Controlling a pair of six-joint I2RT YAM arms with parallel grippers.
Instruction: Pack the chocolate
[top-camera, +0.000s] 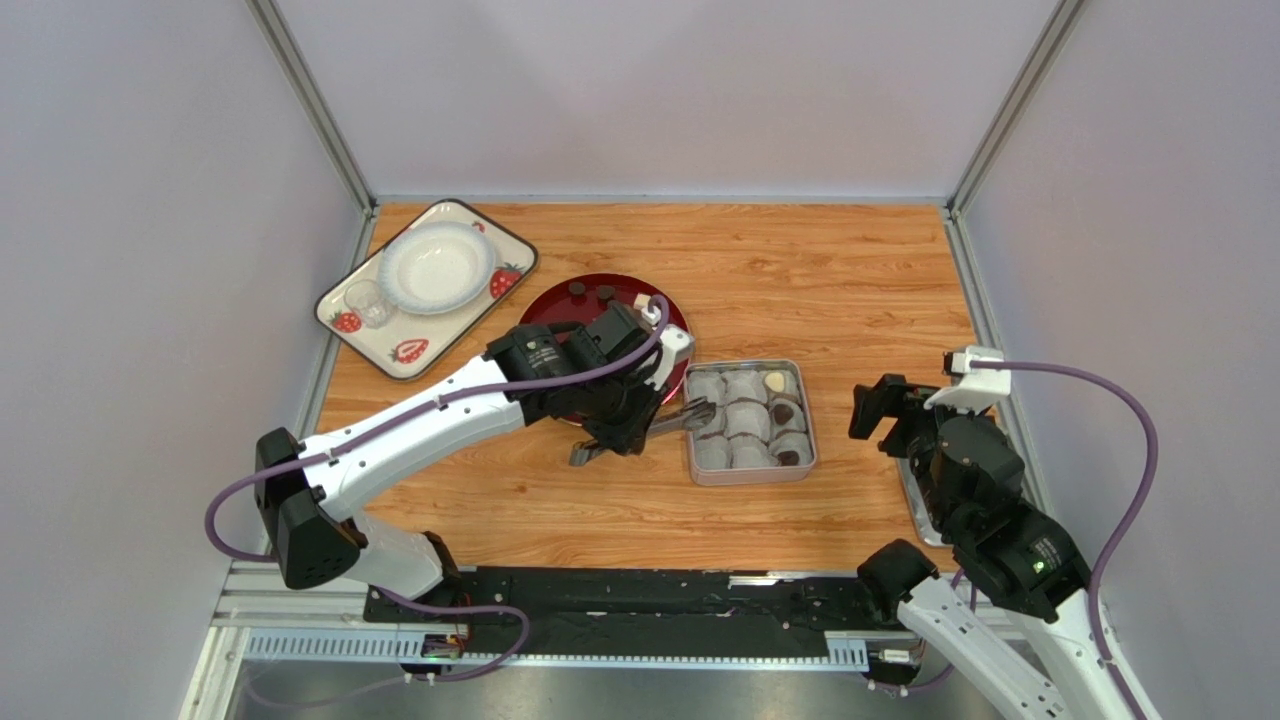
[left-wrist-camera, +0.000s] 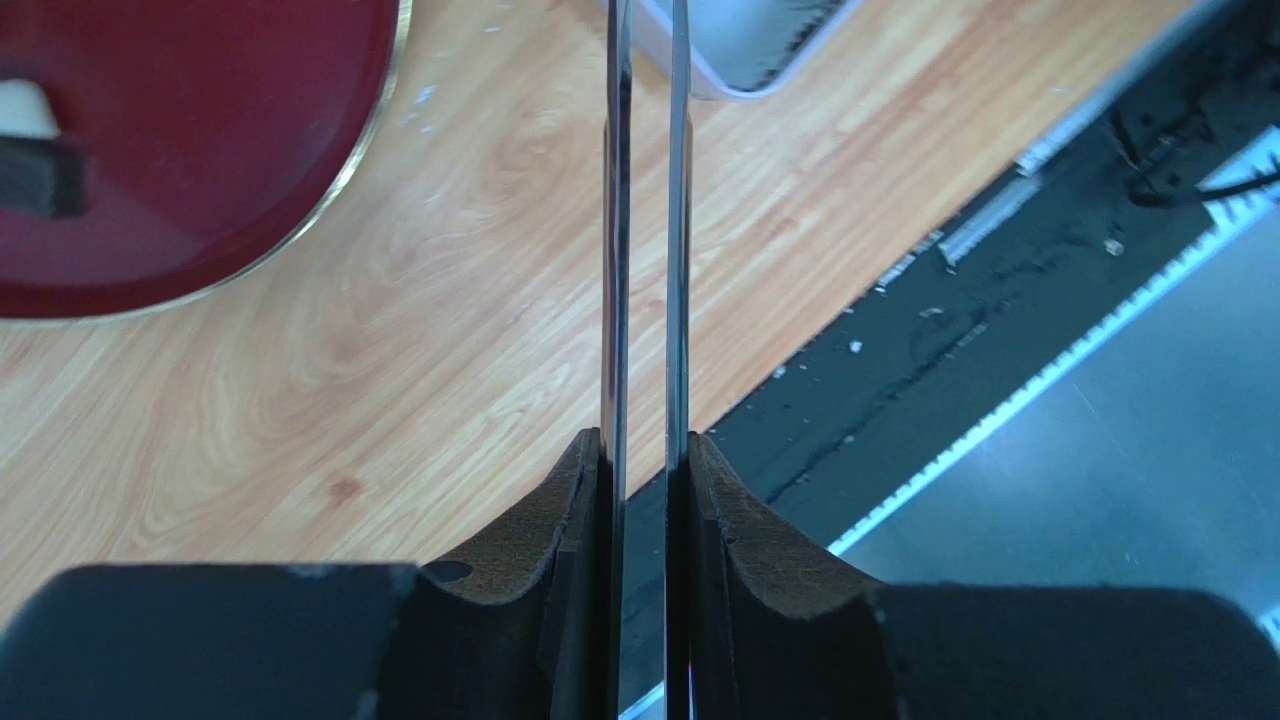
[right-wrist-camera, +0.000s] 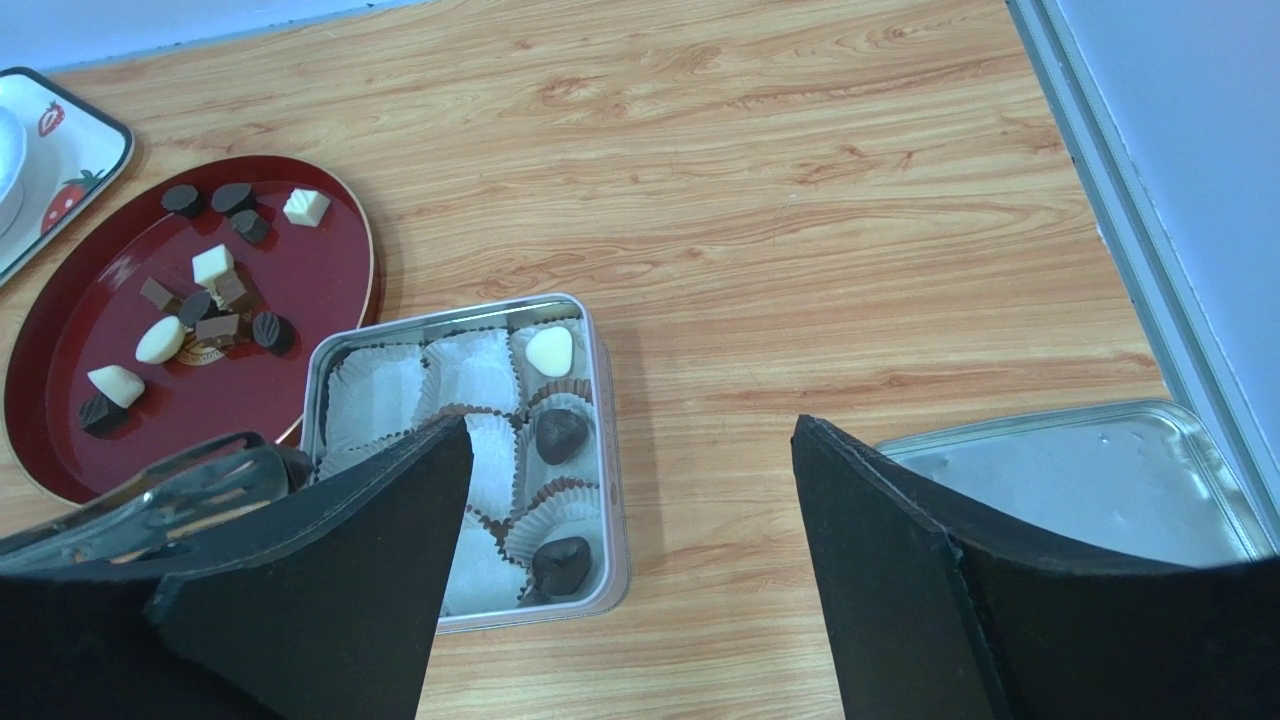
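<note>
My left gripper (left-wrist-camera: 643, 480) is clamped narrowly on a pair of metal tongs (left-wrist-camera: 616, 225), whose blades reach out over the table (left-wrist-camera: 451, 300) toward the grey tin (right-wrist-camera: 319, 393). My right gripper (right-wrist-camera: 628, 438) stands wide apart and holds nothing (it hovers near the tin). Three pieces of the chocolate (right-wrist-camera: 562, 435) sit in the tin's paper cups (right-wrist-camera: 376, 393); the rest lie beyond on the red plate (right-wrist-camera: 323, 285).

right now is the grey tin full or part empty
Part empty: the tin holds three chocolates in paper cups; its other visible cups hold nothing.
</note>
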